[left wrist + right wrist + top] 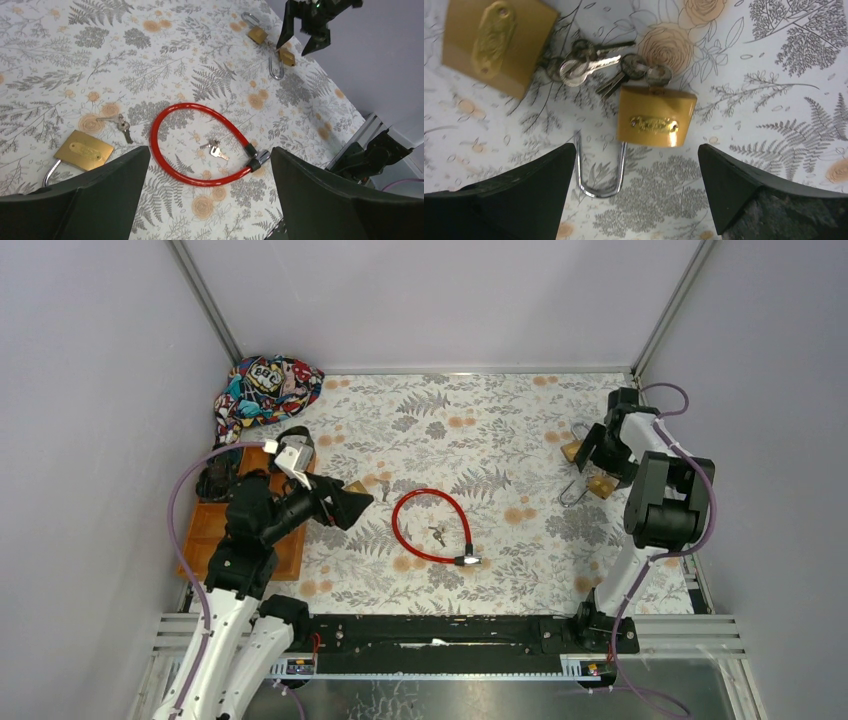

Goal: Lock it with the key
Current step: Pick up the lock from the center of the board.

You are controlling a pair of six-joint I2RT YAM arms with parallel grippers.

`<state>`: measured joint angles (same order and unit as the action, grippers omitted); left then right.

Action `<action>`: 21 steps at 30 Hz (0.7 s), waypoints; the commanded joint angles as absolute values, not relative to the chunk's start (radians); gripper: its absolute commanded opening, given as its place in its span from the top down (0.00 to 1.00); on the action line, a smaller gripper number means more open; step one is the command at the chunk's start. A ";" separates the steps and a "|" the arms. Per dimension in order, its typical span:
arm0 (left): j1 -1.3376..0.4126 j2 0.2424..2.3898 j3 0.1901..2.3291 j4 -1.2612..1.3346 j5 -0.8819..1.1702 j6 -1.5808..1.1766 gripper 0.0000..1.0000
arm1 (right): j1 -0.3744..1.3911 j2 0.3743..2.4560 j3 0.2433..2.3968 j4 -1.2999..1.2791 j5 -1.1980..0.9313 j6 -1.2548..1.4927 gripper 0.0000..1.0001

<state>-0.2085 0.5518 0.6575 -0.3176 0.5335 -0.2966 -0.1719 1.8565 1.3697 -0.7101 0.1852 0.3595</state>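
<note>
The left end effector [350,508] hovers high over the floral worktop [480,420], its fingers spread wide apart and holding nothing. Seen from its wrist, a flat brass padlock [84,150] lies at about 9 o'clock, with a small key bunch [121,125] just beside it. Ahead lies a red cable lock [190,105], curled into a closed loop near the worktop's centre, with a pair of keys [215,149] loose inside the loop.

From the cable lock, the right end effector [590,468] is at about 2 o'clock, also gaping wide and empty. It hangs over an open padlock [656,117], whose steel shackle [599,170] points toward 6 o'clock in the right wrist view. Its keys [634,67] sit at the body's 12 o'clock edge. A second padlock [494,40] lies at 10 o'clock, with more keys [584,65] between the two.

An orange tray [200,535] sits at the worktop's left edge, and a patterned cloth [265,390] lies in the far-left corner.
</note>
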 commanded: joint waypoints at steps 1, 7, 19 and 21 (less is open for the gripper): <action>-0.225 0.569 0.641 -0.149 0.513 -0.349 0.01 | -0.219 1.904 1.394 -0.658 0.191 0.414 0.00; -0.250 0.600 0.644 -0.065 0.536 -0.376 0.01 | -0.229 1.895 1.301 -0.615 0.147 0.436 0.03; -0.275 0.661 0.640 0.162 0.585 -0.362 0.01 | -0.229 1.940 1.261 -0.623 0.163 0.423 0.27; -0.278 0.655 0.615 0.195 0.585 -0.365 0.01 | -0.229 1.939 1.260 -0.624 0.171 0.414 0.34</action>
